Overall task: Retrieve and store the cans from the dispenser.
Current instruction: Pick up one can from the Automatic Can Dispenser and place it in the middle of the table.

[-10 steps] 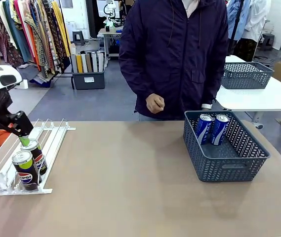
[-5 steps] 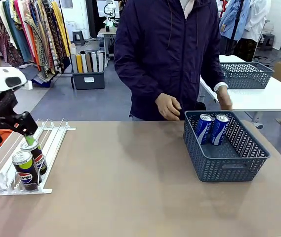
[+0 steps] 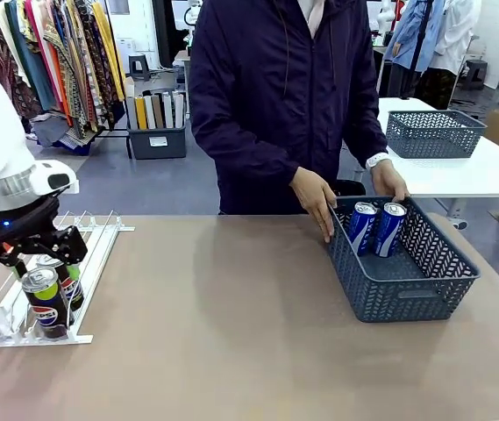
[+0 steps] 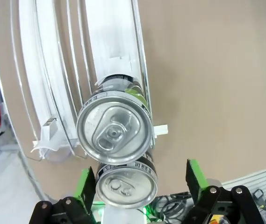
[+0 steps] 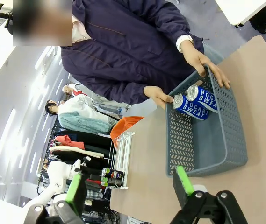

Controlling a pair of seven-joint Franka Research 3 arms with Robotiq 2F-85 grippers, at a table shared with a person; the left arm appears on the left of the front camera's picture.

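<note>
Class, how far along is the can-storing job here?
Done: two Pocari Sweat cans lie in the basket. In hand: the open left tool straddles one Pepsi can. Left: both Pepsi cans stand in the dispenser, ungrasped.

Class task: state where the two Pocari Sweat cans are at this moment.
Front view: the Pocari Sweat cans lean side by side at the far end of the grey basket, on the table's right side, between the person's hands.
</note>
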